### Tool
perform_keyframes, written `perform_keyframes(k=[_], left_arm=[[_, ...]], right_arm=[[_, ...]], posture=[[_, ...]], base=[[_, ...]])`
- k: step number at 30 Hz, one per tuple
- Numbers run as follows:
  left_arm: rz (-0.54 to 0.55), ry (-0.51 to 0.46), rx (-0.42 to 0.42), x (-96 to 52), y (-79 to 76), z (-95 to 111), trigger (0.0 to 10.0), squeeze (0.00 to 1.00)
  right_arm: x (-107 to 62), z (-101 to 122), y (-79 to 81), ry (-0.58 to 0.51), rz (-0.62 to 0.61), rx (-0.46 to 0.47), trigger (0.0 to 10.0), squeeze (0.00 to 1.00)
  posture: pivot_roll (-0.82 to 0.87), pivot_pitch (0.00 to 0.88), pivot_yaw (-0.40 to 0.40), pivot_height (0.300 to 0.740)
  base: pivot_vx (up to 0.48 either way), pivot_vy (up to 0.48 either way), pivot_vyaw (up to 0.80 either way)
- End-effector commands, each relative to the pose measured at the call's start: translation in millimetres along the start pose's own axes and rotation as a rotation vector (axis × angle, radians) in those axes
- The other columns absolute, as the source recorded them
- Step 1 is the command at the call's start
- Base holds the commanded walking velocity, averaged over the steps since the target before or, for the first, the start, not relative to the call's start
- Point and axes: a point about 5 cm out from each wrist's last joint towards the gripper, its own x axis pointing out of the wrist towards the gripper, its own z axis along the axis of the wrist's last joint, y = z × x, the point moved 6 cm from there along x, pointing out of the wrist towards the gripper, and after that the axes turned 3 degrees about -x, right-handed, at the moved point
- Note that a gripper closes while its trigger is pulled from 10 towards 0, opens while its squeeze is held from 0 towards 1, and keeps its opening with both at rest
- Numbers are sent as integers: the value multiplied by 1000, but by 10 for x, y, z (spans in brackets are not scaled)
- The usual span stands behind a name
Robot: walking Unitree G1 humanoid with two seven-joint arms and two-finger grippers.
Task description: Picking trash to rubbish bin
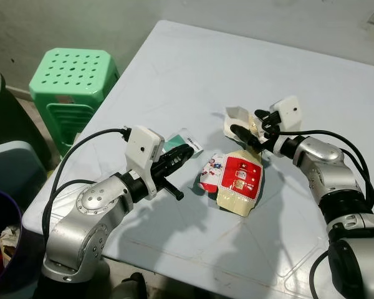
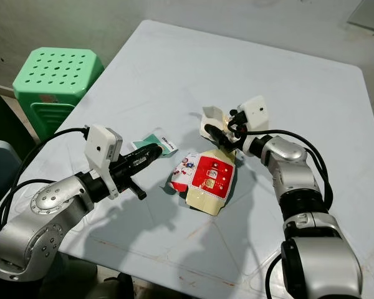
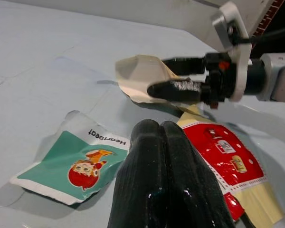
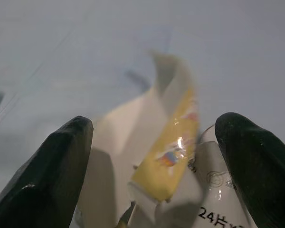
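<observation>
Right tool [image 1: 249,129]: fingers spread wide, set low over the table [image 1: 193,68], straddling the cream box [image 1: 238,118] at its yellow-printed flap; in the right wrist view the two fingertips [image 4: 52,175] stand either side of that flap with nothing gripped between them. Left tool [image 1: 177,159]: fingers pressed together, empty, held just above the table and pointing toward the middle of it, its tip over the near edge of the green packet [image 3: 73,166]. Green packet: flat on the table, teal with a cartoon figure and a white border, just beside the left tool. Red wrapper [image 1: 234,180]: flattened red, white and cream carton lying on the table between the two tools, its far corner just beside the cream box. Cream box: crumpled, open, at the middle of the table, beyond the red wrapper. Table: pale blue-grey, square. Green stool [image 1: 75,78]: perforated plastic top, standing on the floor off the table's left edge. Bin [image 1: 0,243]: dark, at the robot's near left, with some rubbish visible inside.
</observation>
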Motion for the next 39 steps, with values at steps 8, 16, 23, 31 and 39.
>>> perform_keyframes(k=[8,16,23,31,39], left_arm=[[7,-6,14,-26,-13,41,10000,0],[27,-16,20,-7,25,67,10000,0],[47,-26,25,4,73,90,10000,0],[68,-37,23,13,111,112,10000,0],[67,-43,27,32,125,124,10000,0]], right_arm=[[-129,147,-94,-79,52,-12,0,0],[-197,223,-171,-170,1,13,0,0],[-273,286,-243,-254,-71,31,0,0],[-370,292,-257,-308,-112,59,0,0],[-406,279,-209,-310,-87,59,0,0]], posture=[[-78,312,-100,740],[-74,298,-92,740],[-73,292,-87,740],[-75,280,-83,740],[-81,271,-82,740]], base=[[0,0,0],[0,0,0],[0,0,0],[0,0,0],[0,0,0]])
